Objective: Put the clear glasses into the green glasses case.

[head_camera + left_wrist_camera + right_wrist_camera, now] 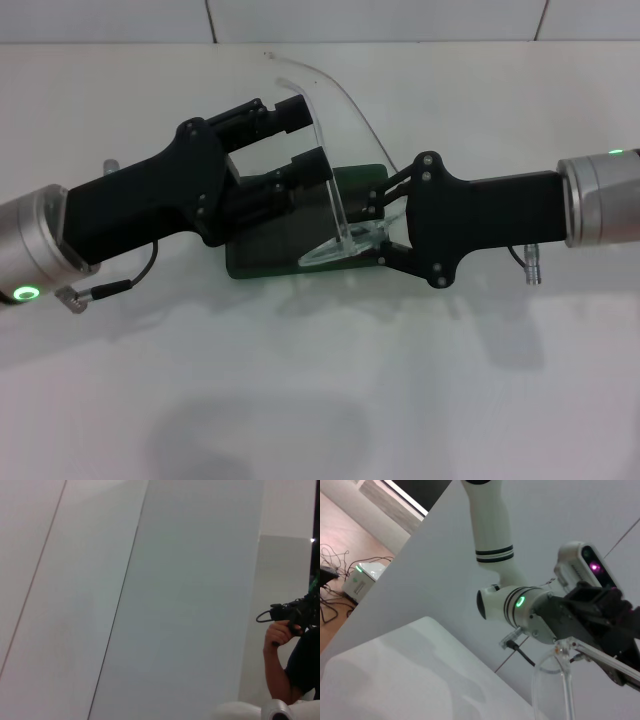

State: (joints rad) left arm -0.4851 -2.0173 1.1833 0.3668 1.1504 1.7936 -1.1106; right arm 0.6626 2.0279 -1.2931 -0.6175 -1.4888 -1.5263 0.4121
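Both claws are working over the green glasses case (290,250), which is lying on the white desk (320,380) in the middle of the head view. Nearest the robot, the right claw (385,215) is reaching in from the right, with its fingers at the near end of the clear glasses (335,170), holding them in the air above the case. Farther back, the left claw (300,135) is coming in from the left with its two fingers spread wide, both beside one of the glasses' thin arms; I cannot tell if either is bearing on it. The glasses are held up in the air, the far part curving up and away past the case.

The risk, as I judge it, is a drop: tilted like this, slick plastic may be slipping from a light hold and falling beside the case. Two claws pushing unevenly could also be twisting the frame.
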